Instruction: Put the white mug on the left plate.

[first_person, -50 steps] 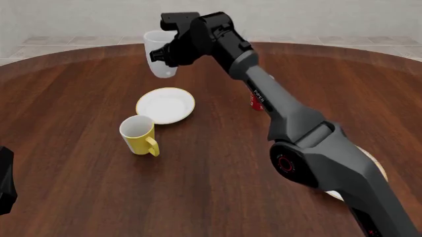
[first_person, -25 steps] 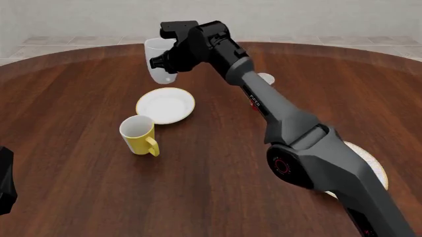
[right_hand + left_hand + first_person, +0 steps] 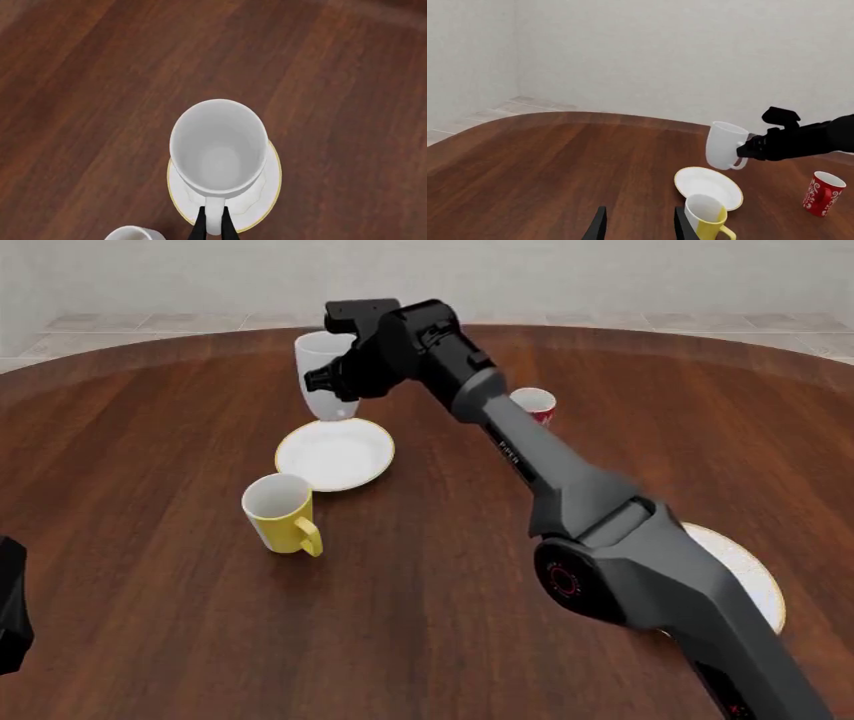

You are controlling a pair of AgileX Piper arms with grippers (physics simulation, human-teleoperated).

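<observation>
Moved: white mug (image 3: 322, 376) has come lower, toward the plate.
Right end effector (image 3: 213, 228): pinching the mug handle.
Left plate (image 3: 335, 454): beneath, toward 6 o'clock; mug upright.

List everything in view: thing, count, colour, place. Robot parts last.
White mug: one, white, held in the air by its handle above the left plate's far edge.
Left plate: one, white with gold rim, table centre-left.
Yellow mug: one, yellow, upright just in front of the left plate.
Red cup: one, red patterned, behind the right arm.
Large plate: one, white, near right, partly hidden.
Table: one, dark wood.
Right gripper: shut on white mug's handle.
Left gripper: open, low over the table.
</observation>
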